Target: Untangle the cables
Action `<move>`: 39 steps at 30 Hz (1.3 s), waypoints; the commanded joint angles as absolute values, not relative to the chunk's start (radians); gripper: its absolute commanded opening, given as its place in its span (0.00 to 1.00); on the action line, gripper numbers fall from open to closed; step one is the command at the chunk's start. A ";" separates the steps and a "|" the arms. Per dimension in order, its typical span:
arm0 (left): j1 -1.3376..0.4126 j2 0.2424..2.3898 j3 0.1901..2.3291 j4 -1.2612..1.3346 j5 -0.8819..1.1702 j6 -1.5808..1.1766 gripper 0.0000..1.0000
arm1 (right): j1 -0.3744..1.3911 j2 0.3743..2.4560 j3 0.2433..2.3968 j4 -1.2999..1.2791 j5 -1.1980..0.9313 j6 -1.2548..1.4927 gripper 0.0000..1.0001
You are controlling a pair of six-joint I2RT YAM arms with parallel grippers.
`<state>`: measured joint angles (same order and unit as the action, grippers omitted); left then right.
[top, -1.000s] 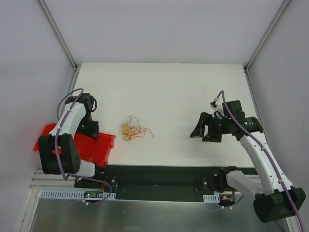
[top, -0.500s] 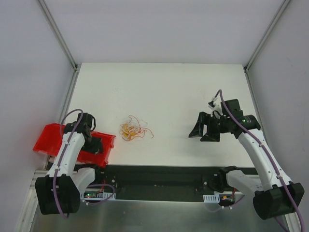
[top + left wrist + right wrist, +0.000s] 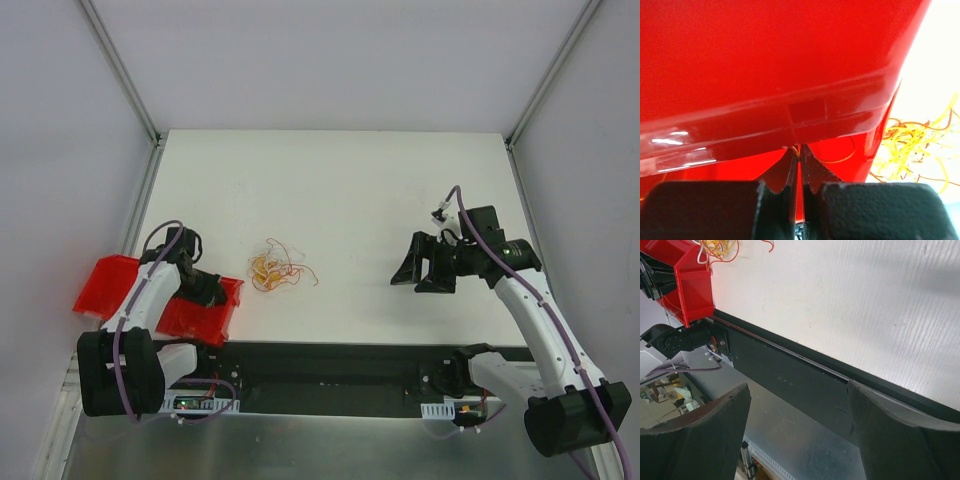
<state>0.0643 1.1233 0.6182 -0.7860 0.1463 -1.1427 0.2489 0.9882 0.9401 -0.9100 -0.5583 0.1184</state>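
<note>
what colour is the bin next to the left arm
The bin is bright red, clearest in the top external view.

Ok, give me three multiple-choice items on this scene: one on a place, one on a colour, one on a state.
1. Where do the cables lie?
A) at the table's far edge
B) on the table beside the bin
C) hanging off the table's right edge

2. What colour is the bin?
A) blue
B) green
C) red

3. How is the right hand?
A) open, holding nothing
B) shut on a cable
C) shut on the bin

Answers:
1 B: the top view shows them on the white surface next to the bin.
2 C: it is red in every view.
3 A: its jaws stand wide apart with nothing between them.
</note>
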 commanded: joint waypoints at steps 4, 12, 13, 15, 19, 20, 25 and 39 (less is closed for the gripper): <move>0.055 1.088 0.733 -0.931 0.060 -1.095 0.31 | 0.252 0.965 0.969 -0.926 -0.561 0.092 0.80; 0.057 0.980 0.988 -1.068 -0.015 -1.023 0.78 | 0.252 0.971 0.966 -0.928 -0.563 0.097 0.80; 0.055 0.985 1.017 -1.069 -0.011 -1.013 0.78 | 0.253 0.971 0.965 -0.928 -0.561 0.100 0.80; 0.057 0.991 1.063 -1.068 -0.002 -0.985 0.78 | 0.252 0.968 0.962 -0.928 -0.558 0.106 0.80; 0.055 1.003 1.101 -1.014 0.050 -0.901 0.77 | 0.253 0.951 0.948 -0.925 -0.534 0.120 0.80; 0.055 1.012 1.103 -0.994 0.081 -0.878 0.77 | 0.253 0.950 0.946 -0.925 -0.531 0.118 0.80; 0.013 1.161 1.100 -0.795 0.441 -0.680 0.77 | 0.253 0.953 0.939 -0.923 -0.529 0.130 0.80; -0.210 1.664 1.232 -0.641 0.468 -0.912 0.72 | 0.253 0.923 0.948 -0.951 -0.476 0.156 0.80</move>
<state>-0.1913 1.5742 1.1862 -0.6720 0.4496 -0.7803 0.2489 0.9592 0.9401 -0.9234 -0.5114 0.1429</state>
